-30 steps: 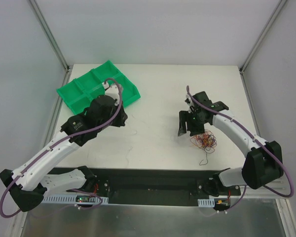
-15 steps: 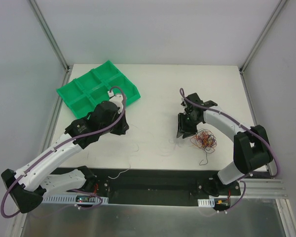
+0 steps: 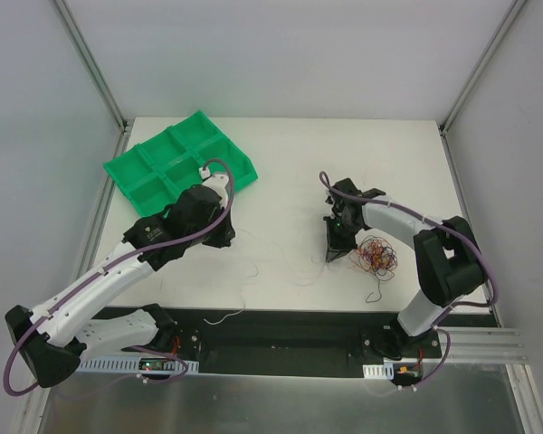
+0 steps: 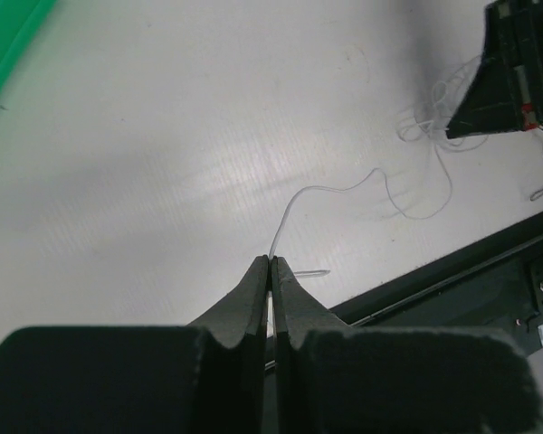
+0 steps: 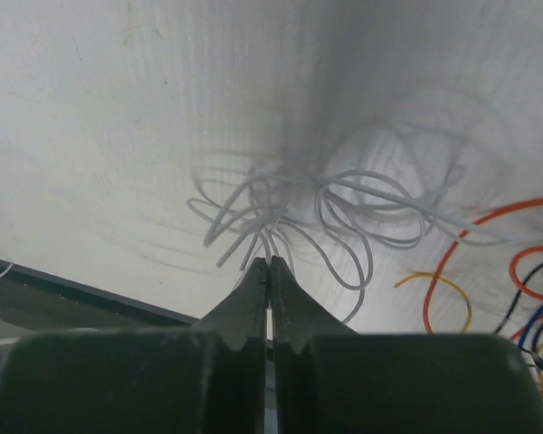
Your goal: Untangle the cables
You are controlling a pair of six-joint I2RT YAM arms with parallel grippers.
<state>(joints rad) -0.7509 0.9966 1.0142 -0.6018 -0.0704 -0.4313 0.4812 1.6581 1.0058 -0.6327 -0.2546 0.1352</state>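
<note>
A clump of red, orange and brown cables lies on the white table at the right. Beside its left edge, my right gripper points down. In the right wrist view this gripper is shut, and strands of a looped white cable run into its tips; an orange cable curls to the right. My left gripper is shut on a thin white cable that trails across the table toward the right gripper's fingers. From above, the left gripper is mostly hidden under its wrist.
A green compartment tray sits tilted at the back left, behind the left arm. White cable strands lie on the table between the arms. A black rail runs along the near edge.
The right gripper has closed from wide open onto the white loops and shifted slightly left. The left arm lowered a little, staying near the tray.
</note>
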